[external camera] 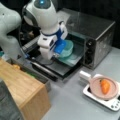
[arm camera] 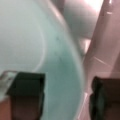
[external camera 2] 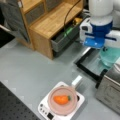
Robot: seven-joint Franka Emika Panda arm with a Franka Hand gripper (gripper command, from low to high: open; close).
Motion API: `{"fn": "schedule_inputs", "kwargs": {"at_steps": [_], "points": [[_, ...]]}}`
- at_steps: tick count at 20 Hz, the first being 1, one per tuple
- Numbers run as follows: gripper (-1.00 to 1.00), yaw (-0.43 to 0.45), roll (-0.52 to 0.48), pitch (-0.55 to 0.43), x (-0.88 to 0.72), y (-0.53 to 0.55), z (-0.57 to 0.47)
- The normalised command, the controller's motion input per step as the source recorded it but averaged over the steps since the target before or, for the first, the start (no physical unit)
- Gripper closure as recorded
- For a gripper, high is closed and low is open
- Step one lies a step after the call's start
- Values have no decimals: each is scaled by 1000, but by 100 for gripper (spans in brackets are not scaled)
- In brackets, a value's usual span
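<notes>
A translucent teal bowl (external camera: 67,48) (external camera 2: 110,56) sits on a tray at the mouth of a metal toaster oven (external camera: 100,32) (external camera 2: 110,93), whose door (external camera: 58,67) (external camera 2: 87,62) lies folded down. My gripper (external camera: 59,53) hangs right over the bowl's near side. In the wrist view my gripper (arm camera: 66,93) straddles the bowl (arm camera: 37,45). One dark finger (arm camera: 27,87) is inside the rim and the other outside. They are almost closed, with the rim pinched between them. In a front view the wrist's blue body hides the fingertips.
In both front views an orange carrot (external camera: 105,85) (external camera 2: 61,99) lies on a pink plate (external camera: 95,88) (external camera 2: 53,105) atop a white scale-like base (external camera: 113,104) (external camera 2: 44,109). A wooden cabinet (external camera: 22,87) (external camera 2: 50,22) and a grey bin (external camera 2: 62,41) stand beside the oven door.
</notes>
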Motion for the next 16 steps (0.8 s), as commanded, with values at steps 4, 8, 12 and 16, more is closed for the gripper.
{"fn": "schedule_inputs", "kwargs": {"at_steps": [4, 8, 12, 16], "points": [[-100, -149, 101, -122, -93, 71, -94], [-100, -138, 94, -117, -76, 36, -88], [-100, -143, 69, -99, -41, 12, -65], [-100, -181, -27, -37, 43, -39, 45]]}}
